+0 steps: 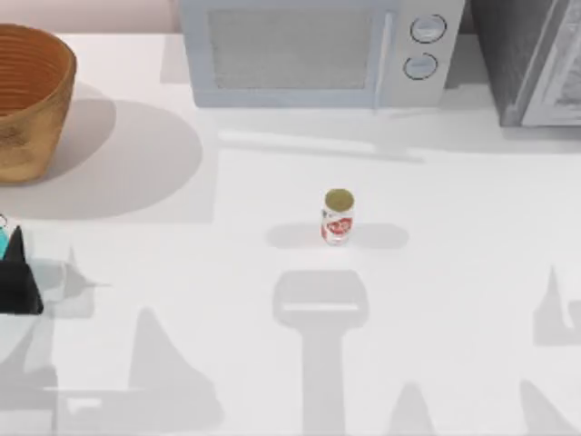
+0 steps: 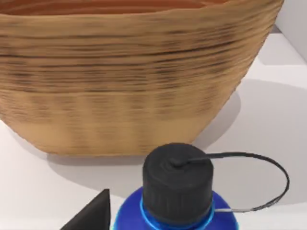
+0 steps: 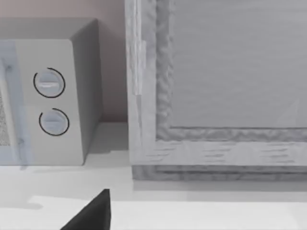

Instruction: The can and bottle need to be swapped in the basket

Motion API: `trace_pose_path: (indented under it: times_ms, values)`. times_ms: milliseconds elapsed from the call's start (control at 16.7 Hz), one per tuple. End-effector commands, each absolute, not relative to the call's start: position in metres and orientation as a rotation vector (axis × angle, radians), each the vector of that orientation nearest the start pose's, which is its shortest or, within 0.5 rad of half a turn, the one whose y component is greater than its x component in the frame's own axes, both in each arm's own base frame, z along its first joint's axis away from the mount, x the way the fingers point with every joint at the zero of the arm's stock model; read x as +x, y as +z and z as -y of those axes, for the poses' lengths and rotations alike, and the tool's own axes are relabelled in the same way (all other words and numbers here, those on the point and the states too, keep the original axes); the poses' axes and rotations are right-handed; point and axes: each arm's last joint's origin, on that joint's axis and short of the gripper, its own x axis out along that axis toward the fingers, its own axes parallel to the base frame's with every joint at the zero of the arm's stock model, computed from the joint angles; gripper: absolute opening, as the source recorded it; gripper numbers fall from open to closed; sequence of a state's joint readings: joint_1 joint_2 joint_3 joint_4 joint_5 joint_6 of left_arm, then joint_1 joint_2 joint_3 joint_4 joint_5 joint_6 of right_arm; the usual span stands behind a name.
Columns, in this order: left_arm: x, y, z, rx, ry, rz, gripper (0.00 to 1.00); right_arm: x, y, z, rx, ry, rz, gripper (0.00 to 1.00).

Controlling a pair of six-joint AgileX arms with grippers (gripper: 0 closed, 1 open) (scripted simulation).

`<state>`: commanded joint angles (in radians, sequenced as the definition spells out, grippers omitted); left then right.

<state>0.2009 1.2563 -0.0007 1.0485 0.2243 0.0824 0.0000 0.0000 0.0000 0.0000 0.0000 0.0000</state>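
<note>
Our left gripper (image 1: 14, 272) sits at the nine o'clock edge of the desk (image 1: 454, 227) in the top view, a dark shape with a sliver of teal showing at its upper tip. From the left wrist camera the bottle (image 2: 180, 211) stands right in front of us, blue-bodied with a black screw cap and a thin black tether looping off to one side; one dark finger (image 2: 91, 215) shows just beside it. We cannot tell whether the gripper is clenched on the bottle or released.

The basket (image 1: 27, 100) stands on the desk at about ten o'clock, upright, its ribbed orange-brown wall just beyond the bottle in the left wrist view (image 2: 134, 86); the bottle is outside it.

The can (image 1: 337, 217) stands upright on the desk near the centre, well apart from the basket, gold top up, red and white label facing us.

A grey microwave (image 1: 318, 50) stands along the twelve o'clock edge, and a second grey appliance (image 1: 536, 59) stands at about one o'clock.

Our right arm's wrist camera faces those two appliances, with one dark finger (image 3: 91, 215) of our right gripper in view; we cannot tell its state.
</note>
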Motion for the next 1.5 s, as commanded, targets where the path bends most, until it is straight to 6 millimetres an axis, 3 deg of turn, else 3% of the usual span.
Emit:
trace_pose_path:
  times_ms: [420, 900, 1320, 1500]
  values:
    - [0.175, 0.081, -0.040, 0.010, -0.025, -0.285, 1.00, 0.106, 0.160, 0.001, 0.000, 0.000, 0.000, 1.00]
    - [0.175, 0.076, -0.041, 0.005, -0.021, -0.299, 1.00, 0.106, 0.160, 0.001, 0.000, 0.000, 0.000, 1.00]
    - [0.228, 0.060, -0.041, 0.005, -0.020, -0.300, 1.00, 0.106, 0.160, 0.001, 0.000, 0.000, 0.000, 1.00]
    - [0.231, 0.059, -0.040, 0.005, -0.020, -0.299, 1.00, 0.106, 0.160, 0.001, 0.000, 0.000, 0.000, 1.00]
